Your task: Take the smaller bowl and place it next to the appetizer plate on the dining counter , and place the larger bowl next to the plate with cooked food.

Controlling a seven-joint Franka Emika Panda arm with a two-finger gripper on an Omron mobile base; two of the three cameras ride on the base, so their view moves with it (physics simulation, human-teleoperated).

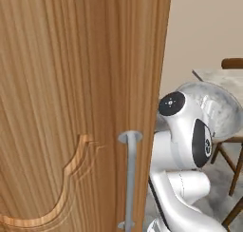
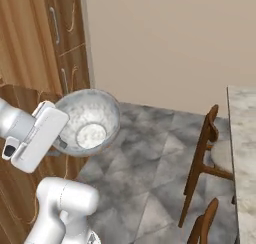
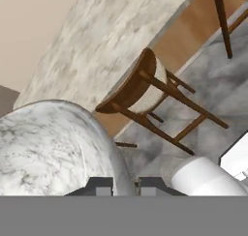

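Note:
My gripper (image 3: 126, 185) is shut on the rim of the larger bowl (image 3: 48, 148), a wide, mottled grey-white bowl held in the air beside my arm. In the right base view the bowl (image 2: 92, 120) hangs over the floor with its inside showing, and the gripper (image 2: 61, 142) clamps its left rim. The bowl (image 1: 223, 107) also appears behind my arm in the left base view. The dining counter (image 2: 245, 138) with its stone top runs along the right, apart from the bowl. The same dining counter (image 3: 111, 41) crosses the hand view. The smaller bowl and both plates are out of view.
A tall wooden cabinet door (image 1: 71, 107) with a metal handle (image 1: 129, 178) stands close on my left. Wooden chairs (image 2: 202, 153) with pale seats stand at the counter, one chair (image 3: 140, 85) just beyond the bowl. Grey tiled floor (image 2: 150, 153) lies between.

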